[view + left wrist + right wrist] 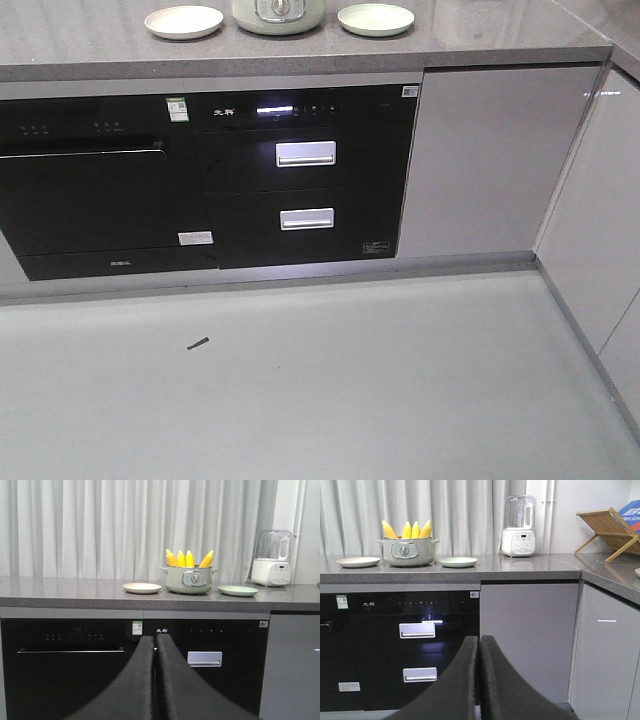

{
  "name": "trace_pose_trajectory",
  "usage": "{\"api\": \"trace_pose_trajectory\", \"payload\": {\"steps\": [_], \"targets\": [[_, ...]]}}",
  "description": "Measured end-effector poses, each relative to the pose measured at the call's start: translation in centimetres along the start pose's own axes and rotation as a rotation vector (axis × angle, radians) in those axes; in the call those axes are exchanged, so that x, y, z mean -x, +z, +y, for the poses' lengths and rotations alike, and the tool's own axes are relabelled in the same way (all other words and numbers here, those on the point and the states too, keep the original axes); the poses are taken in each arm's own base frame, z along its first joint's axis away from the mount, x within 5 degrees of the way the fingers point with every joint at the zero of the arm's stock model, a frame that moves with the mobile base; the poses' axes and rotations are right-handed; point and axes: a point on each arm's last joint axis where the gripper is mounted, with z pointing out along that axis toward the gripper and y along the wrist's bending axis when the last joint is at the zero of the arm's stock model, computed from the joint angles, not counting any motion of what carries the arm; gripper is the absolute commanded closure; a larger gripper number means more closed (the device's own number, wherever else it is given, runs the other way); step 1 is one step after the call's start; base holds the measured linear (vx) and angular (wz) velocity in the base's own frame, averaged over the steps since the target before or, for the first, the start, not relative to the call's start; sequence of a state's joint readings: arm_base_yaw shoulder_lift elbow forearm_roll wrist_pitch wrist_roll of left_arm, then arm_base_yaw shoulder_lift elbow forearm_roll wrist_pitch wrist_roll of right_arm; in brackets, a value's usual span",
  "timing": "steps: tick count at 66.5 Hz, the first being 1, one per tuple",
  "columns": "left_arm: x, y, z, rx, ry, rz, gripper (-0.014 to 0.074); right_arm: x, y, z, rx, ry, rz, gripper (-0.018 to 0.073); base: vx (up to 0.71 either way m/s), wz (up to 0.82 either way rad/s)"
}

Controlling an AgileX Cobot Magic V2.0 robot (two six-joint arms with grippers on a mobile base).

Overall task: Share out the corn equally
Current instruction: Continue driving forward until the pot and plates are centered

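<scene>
The corn [181, 558], four yellow cobs, stands upright in a pale green pot [189, 581] on the grey counter [60, 592], with the tips pointing up over the rim. A cob looks stiff and rather light, but the rounded kernels may be slippery. I judge the best hold is across the upper part that shows above the pot, followed by a straight lift, so that it does not catch on the rim or push its neighbours. The cobs stand close together, which leaves little room for a finger between them. The rightmost one leans outward and seems the easiest to reach. A cream plate [142, 587] lies just left of the pot and a green plate [238, 590] just right of it, both without corn, so two cobs on each would be equal. A white blender [271, 557] stands further right and a wooden rack [610, 530] at the far right; neither is in the way. The left gripper [155, 641] and the right gripper [479, 641] are both pressed together and hold nothing, low in front of the black appliances [200, 180] and well apart from the pot
</scene>
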State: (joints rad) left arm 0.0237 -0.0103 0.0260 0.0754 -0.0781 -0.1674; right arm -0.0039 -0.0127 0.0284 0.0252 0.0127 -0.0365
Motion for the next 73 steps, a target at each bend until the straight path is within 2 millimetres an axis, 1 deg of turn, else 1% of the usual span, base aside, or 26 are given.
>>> {"api": "trace_pose_trajectory", "payload": {"steps": [73], "targets": [[0.00, 0.00, 0.00, 0.000, 0.000, 0.000, 0.0603, 0.00, 0.00, 0.00, 0.000, 0.000, 0.000, 0.0562, 0.10, 0.01]]}}
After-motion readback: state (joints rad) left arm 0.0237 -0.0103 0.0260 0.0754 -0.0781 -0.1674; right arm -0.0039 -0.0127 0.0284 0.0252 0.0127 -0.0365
